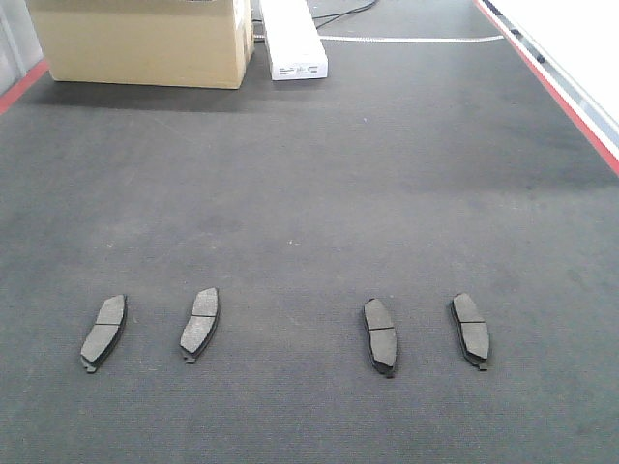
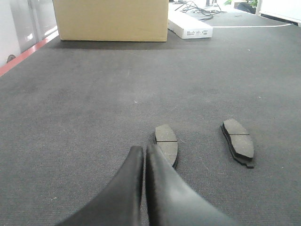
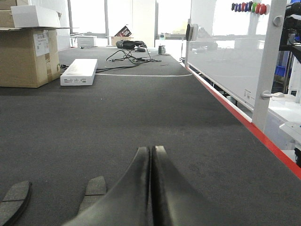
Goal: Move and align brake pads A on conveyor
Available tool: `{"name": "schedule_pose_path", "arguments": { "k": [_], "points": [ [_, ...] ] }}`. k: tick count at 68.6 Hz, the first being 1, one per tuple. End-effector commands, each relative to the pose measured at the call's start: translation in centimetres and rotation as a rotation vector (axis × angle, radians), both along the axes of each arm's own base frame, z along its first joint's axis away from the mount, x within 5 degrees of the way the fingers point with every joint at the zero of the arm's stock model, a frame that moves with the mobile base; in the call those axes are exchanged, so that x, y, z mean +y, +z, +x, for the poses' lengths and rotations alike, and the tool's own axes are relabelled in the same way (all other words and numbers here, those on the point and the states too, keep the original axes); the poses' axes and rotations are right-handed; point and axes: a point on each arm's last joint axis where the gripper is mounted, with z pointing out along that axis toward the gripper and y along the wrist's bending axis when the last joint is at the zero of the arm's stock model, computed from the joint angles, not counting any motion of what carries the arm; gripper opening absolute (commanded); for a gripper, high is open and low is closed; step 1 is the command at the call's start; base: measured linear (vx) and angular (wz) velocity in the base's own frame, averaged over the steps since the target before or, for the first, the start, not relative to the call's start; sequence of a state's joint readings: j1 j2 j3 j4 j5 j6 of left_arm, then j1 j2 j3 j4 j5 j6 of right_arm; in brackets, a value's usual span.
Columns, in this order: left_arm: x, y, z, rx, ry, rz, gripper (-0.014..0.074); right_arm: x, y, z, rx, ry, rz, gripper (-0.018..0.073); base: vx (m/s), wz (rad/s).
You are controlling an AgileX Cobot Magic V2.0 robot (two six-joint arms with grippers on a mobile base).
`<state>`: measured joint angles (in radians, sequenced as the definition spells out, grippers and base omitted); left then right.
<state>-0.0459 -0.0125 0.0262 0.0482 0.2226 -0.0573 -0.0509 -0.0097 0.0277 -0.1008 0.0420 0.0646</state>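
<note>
Bright even daylight, windows [image 3: 113,19] blown out, soft shadow before the box [image 1: 145,39], hands blurred in wrist views

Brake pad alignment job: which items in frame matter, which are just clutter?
Job:
- brake pads, four in a row
- conveyor
- left gripper, shut
- right gripper, shut

Clutter:
- cardboard box
- white box
- cables

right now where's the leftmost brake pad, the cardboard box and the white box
leftmost brake pad [image 1: 103,332], front view, on the groove across its middle
cardboard box [image 1: 145,43], front view, on its front face
white box [image 1: 290,34], front view, on its top face
</note>
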Motion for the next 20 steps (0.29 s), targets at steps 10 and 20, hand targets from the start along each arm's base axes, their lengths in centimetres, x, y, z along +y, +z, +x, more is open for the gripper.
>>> {"name": "schedule_pose_path", "arguments": {
  "k": [10, 20],
  "points": [
    [-0.08, 0.17, 0.03, -0.071, -0.010, -0.012, -0.0006, 0.04, 0.34, -0.09, -0.078, 0.000, -0.017, -0.0012, 0.00, 0.00],
    [-0.08, 0.17, 0.03, -0.071, -0.010, -0.012, -0.0006, 0.04, 0.34, -0.09, -0.078, 0.000, -0.017, -0.0012, 0.00, 0.00]
  ]
}}
